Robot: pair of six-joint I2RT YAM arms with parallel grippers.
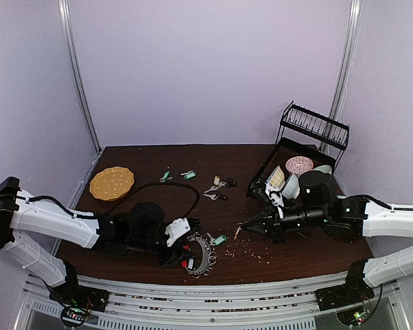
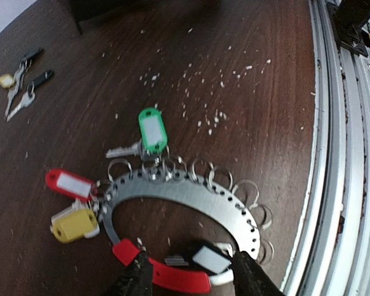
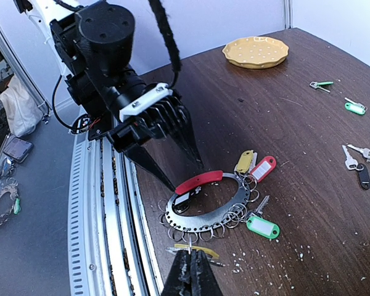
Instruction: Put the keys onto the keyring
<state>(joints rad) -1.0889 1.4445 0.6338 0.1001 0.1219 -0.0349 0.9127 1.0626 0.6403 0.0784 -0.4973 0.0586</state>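
Top view: keyring point(image 1: 201, 256) lies at near edge of surface point(image 1: 193, 158); loose keys point(image 1: 217, 189) well apart. Left wrist: left hand point(image 2: 194, 274) parted, astride red arc point(image 2: 172, 279), not clamped. Probably stiff, light, slippery metal; grip that arc. Right wrist: right hand point(image 3: 190, 271) clenched.

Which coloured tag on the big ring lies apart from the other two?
The green tag: it lies alone by the keyring's silver arc, while the red tag and yellow tag lie side by side.
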